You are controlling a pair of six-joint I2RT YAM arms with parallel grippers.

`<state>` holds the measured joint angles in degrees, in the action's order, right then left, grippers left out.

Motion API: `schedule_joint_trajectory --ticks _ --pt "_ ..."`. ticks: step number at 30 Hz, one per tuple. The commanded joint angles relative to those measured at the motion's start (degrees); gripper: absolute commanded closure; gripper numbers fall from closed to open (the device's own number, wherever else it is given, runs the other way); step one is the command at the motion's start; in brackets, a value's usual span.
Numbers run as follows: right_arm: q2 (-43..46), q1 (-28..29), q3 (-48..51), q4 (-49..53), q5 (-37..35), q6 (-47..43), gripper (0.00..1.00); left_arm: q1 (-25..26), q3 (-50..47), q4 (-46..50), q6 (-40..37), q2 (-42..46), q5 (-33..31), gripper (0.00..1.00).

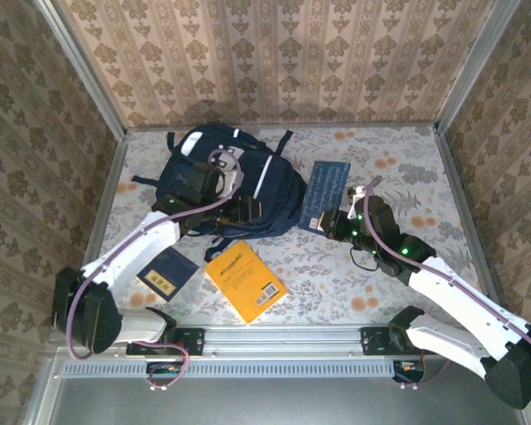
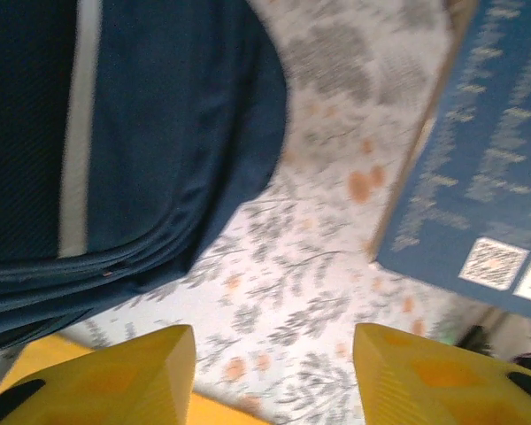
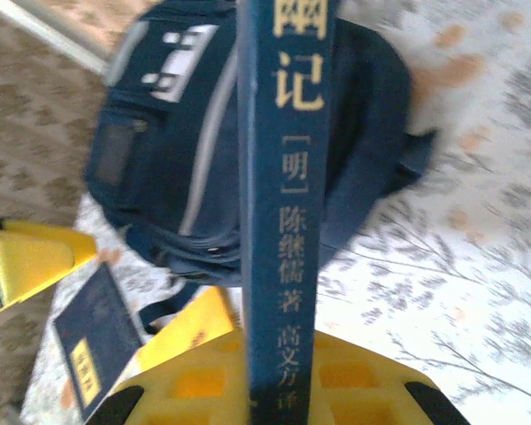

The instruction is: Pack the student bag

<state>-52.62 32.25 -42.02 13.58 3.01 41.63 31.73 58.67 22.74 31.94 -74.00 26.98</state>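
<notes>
A: Where's the bag (image 1: 226, 181)?
B: Far left on the bench (image 1: 407, 266), lying flat. It looks like soft, floppy cloth, so I'd grab a firm seam near the top.
A: Tools?
B: The left tool (image 2: 274, 354) gapes empty beside it. The right tool (image 3: 279, 354) clamps a blue book (image 3: 288, 133).

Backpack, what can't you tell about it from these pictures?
Top view: the left arm covers the middle of the backpack, so open or zipped is unclear.
Left wrist view: it is blurred and cut off by the top and left edges.
Right wrist view: the spine of the blue book hides its centre.
</notes>
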Motion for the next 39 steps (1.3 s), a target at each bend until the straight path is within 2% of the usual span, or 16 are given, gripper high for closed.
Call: schedule_joint_trajectory --ticks 1,4,8,16,25,32,39 --pt "1.47 0.01 -3.01 -5.37 10.12 -7.27 1.0 -0.59 3.04 -2.6 -0.04 3.54 6.36 0.42" --pt "1.3 0.01 -3.16 -10.43 18.11 -6.66 1.0 -0.61 3.9 -5.85 0.63 5.36 10.27 0.36" --pt "0.75 0.01 -2.89 -18.23 27.02 -3.32 1.0 -0.61 4.63 -9.28 1.28 5.83 15.95 0.32" --pt "2.52 0.36 -2.88 -27.82 34.97 2.07 1.0 -0.61 4.25 -9.47 -1.13 7.63 17.18 0.3" --pt "2.03 0.62 -3.72 -29.8 40.04 4.13 1.0 -0.7 4.26 -15.17 3.45 7.42 24.19 0.29" --pt "1.82 0.53 -3.6 -28.82 40.17 3.29 1.0 -0.7 3.21 -24.36 10.22 7.02 30.39 0.32" --pt "1.75 -0.9 -2.87 -26.17 39.9 1.63 1.0 -0.7 2.15 -29.09 11.0 9.28 32.09 0.43"
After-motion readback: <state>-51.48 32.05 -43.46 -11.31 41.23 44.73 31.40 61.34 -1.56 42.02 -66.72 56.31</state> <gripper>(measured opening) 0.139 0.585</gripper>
